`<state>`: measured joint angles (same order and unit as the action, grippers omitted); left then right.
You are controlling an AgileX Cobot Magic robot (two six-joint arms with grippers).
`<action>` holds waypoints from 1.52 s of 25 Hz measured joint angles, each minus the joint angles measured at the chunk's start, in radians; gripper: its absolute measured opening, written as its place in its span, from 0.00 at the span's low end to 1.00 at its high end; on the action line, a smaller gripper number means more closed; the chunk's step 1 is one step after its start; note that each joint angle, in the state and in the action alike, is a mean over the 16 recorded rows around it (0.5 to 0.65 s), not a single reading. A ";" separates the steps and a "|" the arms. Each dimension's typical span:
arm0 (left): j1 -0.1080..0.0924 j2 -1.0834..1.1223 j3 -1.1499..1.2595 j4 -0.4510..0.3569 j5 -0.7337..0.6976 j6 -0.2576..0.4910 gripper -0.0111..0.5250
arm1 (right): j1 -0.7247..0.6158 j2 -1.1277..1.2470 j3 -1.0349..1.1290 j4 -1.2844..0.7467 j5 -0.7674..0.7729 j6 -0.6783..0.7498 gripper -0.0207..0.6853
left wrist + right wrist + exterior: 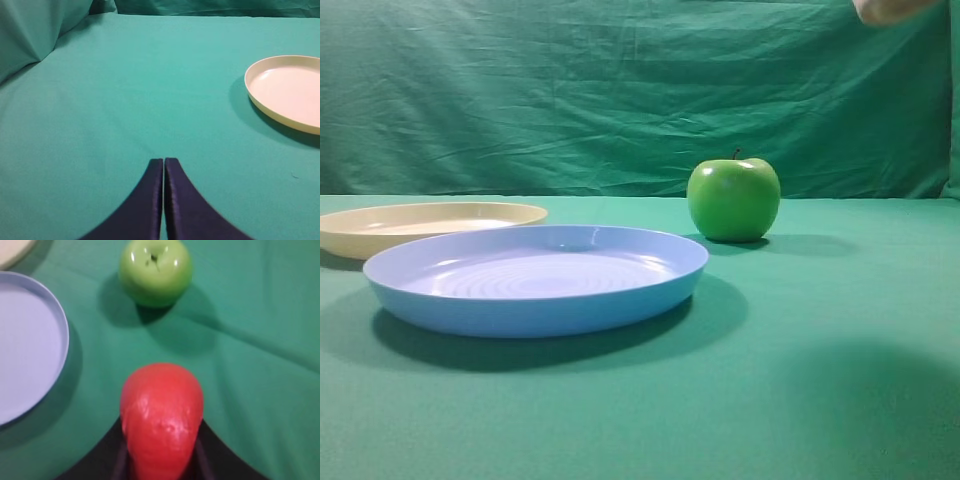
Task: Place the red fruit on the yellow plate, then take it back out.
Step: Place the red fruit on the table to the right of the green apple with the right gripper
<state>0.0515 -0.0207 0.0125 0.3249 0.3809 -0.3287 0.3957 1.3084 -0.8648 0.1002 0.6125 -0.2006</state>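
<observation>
The red fruit (161, 415) fills the lower middle of the right wrist view, held up above the green cloth with my right gripper (161, 460) shut on it. Its pale underside (892, 8) peeks in at the top right of the exterior high view. The yellow plate (428, 224) lies empty at the far left, behind the blue plate, and shows at the right of the left wrist view (290, 92). My left gripper (164, 162) is shut on nothing, low over bare cloth to the left of the yellow plate.
A larger light blue plate (535, 280) sits front left, also in the right wrist view (30, 345). A glossy green apple (733, 198) stands behind it to the right (155, 270). A green backdrop cloth hangs behind.
</observation>
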 joint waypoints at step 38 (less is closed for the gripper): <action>0.000 0.000 0.000 0.000 0.000 0.000 0.02 | -0.004 -0.171 0.182 0.022 -0.120 0.056 0.70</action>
<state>0.0515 -0.0207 0.0125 0.3249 0.3809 -0.3287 0.3914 1.1378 -0.6830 0.1223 0.4922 -0.1450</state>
